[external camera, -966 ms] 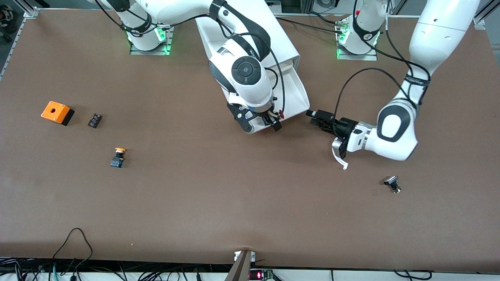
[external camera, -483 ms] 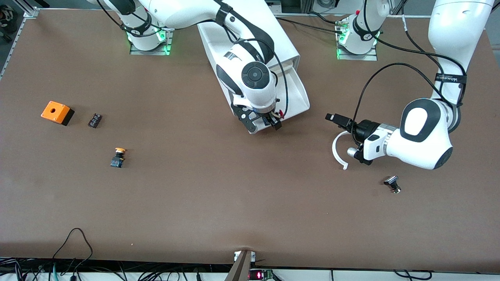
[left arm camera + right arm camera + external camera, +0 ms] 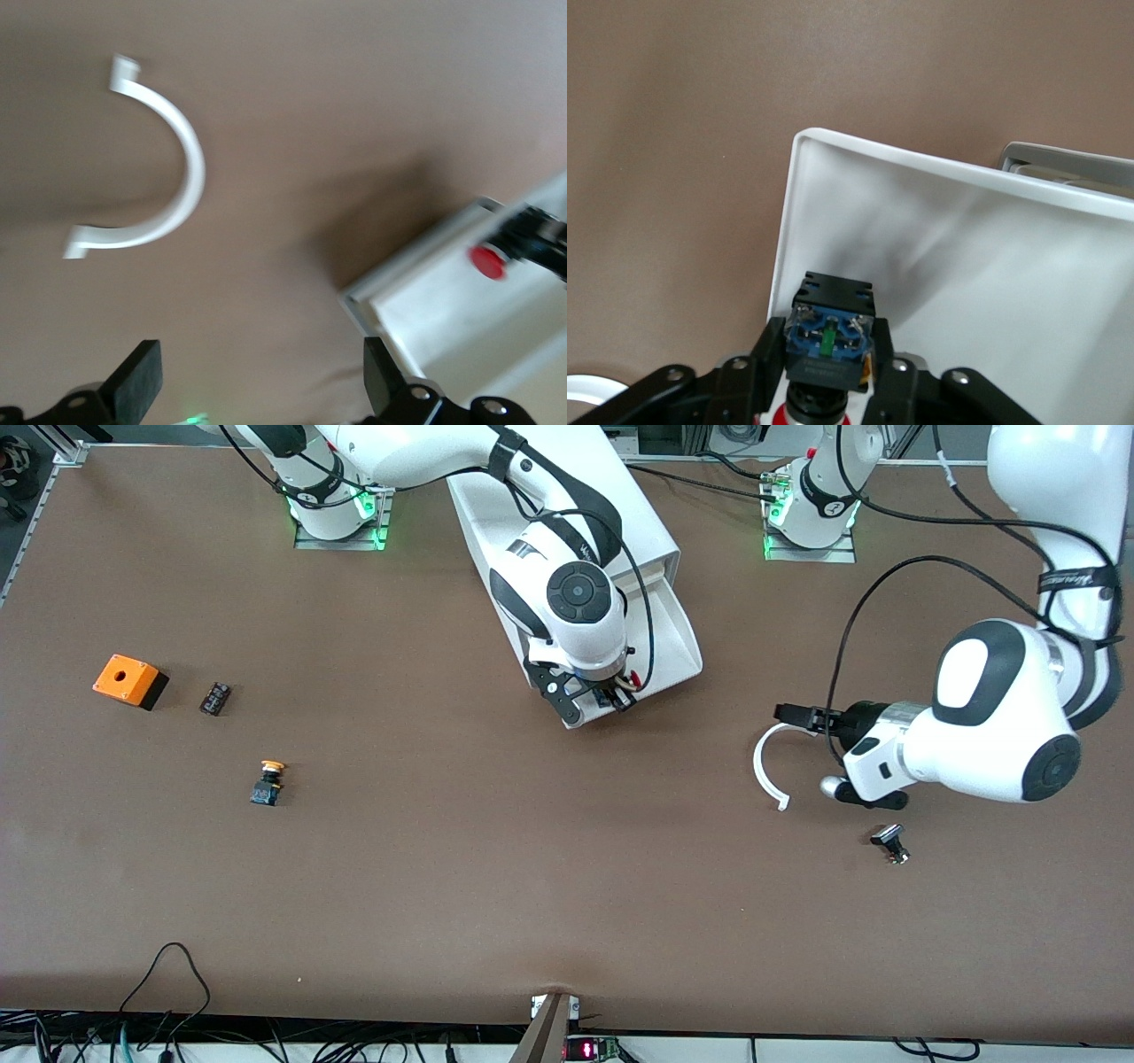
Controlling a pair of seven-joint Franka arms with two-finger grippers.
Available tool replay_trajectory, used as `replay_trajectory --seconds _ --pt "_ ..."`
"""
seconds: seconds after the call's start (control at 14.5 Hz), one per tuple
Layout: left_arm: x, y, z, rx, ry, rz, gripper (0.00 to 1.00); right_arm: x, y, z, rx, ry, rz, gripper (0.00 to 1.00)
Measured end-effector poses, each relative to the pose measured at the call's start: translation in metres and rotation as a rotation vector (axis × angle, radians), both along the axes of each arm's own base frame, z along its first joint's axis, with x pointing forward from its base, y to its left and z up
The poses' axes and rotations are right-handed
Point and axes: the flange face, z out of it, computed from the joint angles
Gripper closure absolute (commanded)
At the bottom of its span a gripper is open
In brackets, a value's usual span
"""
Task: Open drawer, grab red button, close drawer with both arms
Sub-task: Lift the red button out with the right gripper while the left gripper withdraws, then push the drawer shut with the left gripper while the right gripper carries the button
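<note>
The button (image 3: pixel 828 341), red mushroom cap on a blue-and-black body, sits pinched in the right gripper (image 3: pixel 611 695) over the open drawer (image 3: pixel 673 633), a smooth cream-white tray. A loose pinch on that slick plastic could drop it back in. At about four o'clock from the drawer, the left gripper (image 3: pixel 257 390) hangs spread over the table near a curved white strip (image 3: pixel 766 766).
</note>
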Motion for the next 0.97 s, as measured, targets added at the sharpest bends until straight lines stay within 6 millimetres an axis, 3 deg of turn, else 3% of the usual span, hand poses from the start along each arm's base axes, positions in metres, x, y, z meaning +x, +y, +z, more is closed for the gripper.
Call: replay_trajectory --seconds 0.21,0.48,0.69,0.97 --pt "0.008 0.002 0.042 0.170 -0.072 -0.013 0.00 0.000 0.000 0.002 0.001 -0.004 0.001 1.00" --pt "0.011 -0.036 0.074 0.339 -0.185 -0.084 0.00 0.003 -0.003 0.019 -0.011 -0.004 0.004 1.00" --pt "0.011 -0.047 0.071 0.366 -0.191 -0.036 0.00 0.024 -0.022 0.059 0.008 -0.035 0.019 1.00" --pt "0.021 -0.065 0.041 0.324 -0.182 0.249 0.00 0.070 -0.088 0.125 0.090 -0.089 0.204 1.00"
